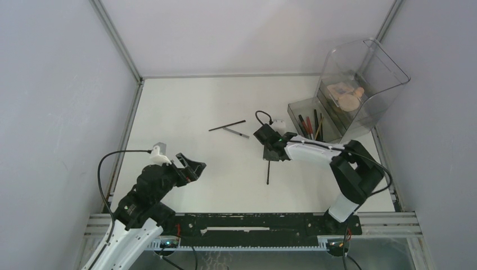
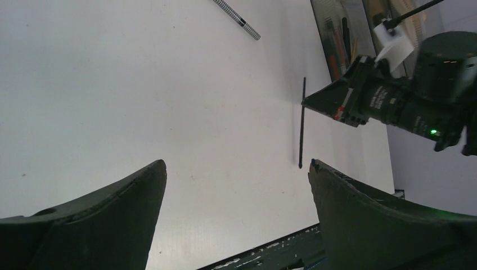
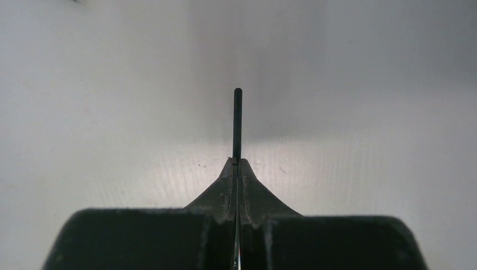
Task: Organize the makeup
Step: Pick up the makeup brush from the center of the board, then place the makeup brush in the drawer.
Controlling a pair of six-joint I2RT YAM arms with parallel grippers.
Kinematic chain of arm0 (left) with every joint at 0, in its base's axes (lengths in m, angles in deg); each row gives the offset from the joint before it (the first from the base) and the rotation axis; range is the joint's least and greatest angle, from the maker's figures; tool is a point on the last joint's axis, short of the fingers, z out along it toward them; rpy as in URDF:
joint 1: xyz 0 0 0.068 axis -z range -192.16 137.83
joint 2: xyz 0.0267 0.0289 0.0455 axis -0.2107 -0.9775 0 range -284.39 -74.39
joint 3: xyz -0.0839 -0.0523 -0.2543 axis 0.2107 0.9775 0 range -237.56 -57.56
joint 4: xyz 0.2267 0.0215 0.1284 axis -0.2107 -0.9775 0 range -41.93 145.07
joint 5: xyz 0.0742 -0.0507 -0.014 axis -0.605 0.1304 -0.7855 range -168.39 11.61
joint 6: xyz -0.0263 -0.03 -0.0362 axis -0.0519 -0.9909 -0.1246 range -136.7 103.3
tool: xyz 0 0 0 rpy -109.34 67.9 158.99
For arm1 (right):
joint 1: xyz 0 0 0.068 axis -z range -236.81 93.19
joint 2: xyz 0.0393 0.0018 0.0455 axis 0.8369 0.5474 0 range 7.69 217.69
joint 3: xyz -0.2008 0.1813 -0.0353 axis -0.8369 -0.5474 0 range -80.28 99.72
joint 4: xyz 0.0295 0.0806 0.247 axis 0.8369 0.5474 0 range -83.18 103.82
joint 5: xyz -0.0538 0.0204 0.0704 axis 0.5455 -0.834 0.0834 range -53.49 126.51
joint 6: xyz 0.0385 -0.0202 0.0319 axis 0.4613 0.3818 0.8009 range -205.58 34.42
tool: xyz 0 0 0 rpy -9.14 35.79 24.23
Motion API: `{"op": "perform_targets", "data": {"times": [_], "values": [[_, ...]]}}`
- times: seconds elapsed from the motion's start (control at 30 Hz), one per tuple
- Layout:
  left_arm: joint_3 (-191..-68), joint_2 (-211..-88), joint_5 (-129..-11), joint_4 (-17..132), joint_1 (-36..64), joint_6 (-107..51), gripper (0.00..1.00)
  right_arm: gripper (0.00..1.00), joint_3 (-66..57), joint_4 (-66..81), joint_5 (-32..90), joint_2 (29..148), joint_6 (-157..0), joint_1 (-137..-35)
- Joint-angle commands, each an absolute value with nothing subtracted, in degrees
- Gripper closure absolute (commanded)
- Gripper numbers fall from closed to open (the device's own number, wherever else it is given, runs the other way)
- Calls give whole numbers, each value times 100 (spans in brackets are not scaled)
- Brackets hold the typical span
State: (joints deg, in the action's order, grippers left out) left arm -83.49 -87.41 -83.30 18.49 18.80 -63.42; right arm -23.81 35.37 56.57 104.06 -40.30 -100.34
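Right tool pinching thin black pencil, left tool spread wide above white table

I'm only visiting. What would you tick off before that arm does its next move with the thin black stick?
1. Grip: the right gripper is shut on the black pencil: ok.
2. Pencil lies crosswise in the fingertips: ok.
3. Pencil lifted off the table: cannot tell.
4. The pencil tray is open on top: ok.
5. The left gripper is open, holds nothing and is well off to the side: ok.
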Motion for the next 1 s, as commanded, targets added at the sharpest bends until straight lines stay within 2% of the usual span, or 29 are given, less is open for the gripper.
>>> {"op": "perform_targets", "data": {"times": [0.0, 0.13, 0.3, 0.4, 0.53, 0.6, 0.63, 0.67, 0.73, 0.97], "values": [[-8544, -8664, -8260, 2016, 1901, -6407, 0, 100, -2154, 3271, 6254, 9179, -5785, -9871], [-8508, -8795, -8251, 2034, 1898, -6355, 0, 100, -2037, 3368, 7105, 8499, -6520, -9383], [-8504, -8872, -8171, 2153, 1900, -6372, 0, 100, -1967, 2717, 8134, 8104, -7617, -8543], [-8549, -8855, -8218, 2113, 1901, -6340, 0, 100, -1955, 1915, 8650, 8342, -8417, -8167], [-8554, -8863, -8252, 2070, 1901, -6326, 0, 98, -1851, 843, 8673, 9178, -9402, -7822], [-8549, -8851, -8256, 2060, 1899, -6336, 0, 68, -1399, 1317, 8644, 9730, -9107, -7700], [-8548, -8834, -8270, 2042, 1899, -6351, 0, 62, -1124, 1715, 8685, 9951, -8863, -7705], [-8545, -8801, -8288, 2028, 1901, -6361, 0, 60, -1005, 1980, 8729, 10070, -8665, -7743], [-8515, -8734, -8318, 1994, 1895, -6386, 0, 60, -896, 2197, 8417, 9940, -8300, -7825], [-8482, -8829, -8285, 2056, 1902, -6376, 0, 60, -1291, 2790, 6067, 9224, -6747, -8132]]}}
